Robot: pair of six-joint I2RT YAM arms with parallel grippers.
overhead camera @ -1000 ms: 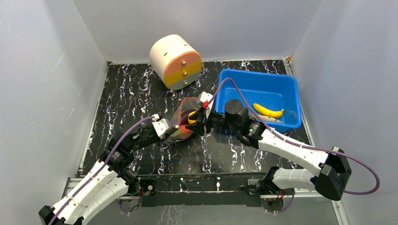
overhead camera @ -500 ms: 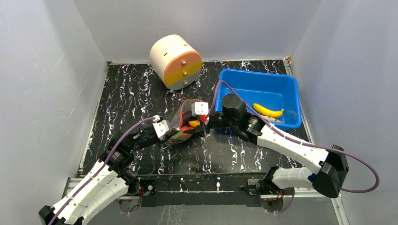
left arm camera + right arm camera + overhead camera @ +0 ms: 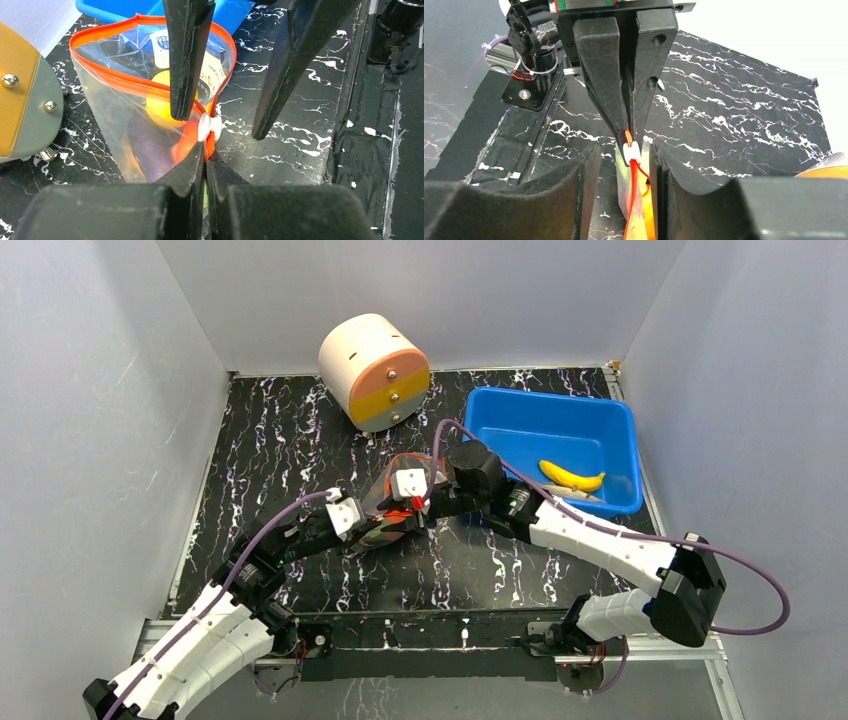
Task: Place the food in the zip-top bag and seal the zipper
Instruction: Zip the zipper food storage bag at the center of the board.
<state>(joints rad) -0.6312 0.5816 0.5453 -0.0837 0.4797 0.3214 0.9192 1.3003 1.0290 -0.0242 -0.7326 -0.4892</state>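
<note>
The zip-top bag (image 3: 384, 496) lies mid-table with its mouth gaping; in the left wrist view (image 3: 115, 85) an orange round piece (image 3: 159, 106), a purple eggplant (image 3: 145, 145) and a red piece (image 3: 184, 144) show inside it. My left gripper (image 3: 376, 527) (image 3: 206, 152) is shut on the near end of the zipper (image 3: 125, 80). The white pull tab (image 3: 210, 127) (image 3: 631, 151) sits just beyond its tips. My right gripper (image 3: 409, 503) (image 3: 624, 162) is open and straddles the strip at the tab, one finger (image 3: 185, 65) over the mouth and one outside. A yellow banana (image 3: 572, 476) lies in the bin.
The blue bin (image 3: 610, 420) stands at the back right, just behind my right arm, with a pale piece (image 3: 578, 496) under the banana. A cream-and-orange cylinder (image 3: 375, 370) lies at the back, left of the bin. Grey walls close in the table on three sides.
My right gripper has moved left along the bag's mouth toward my left gripper and now straddles the pull tab. The left gripper and bag have stayed put.
</note>
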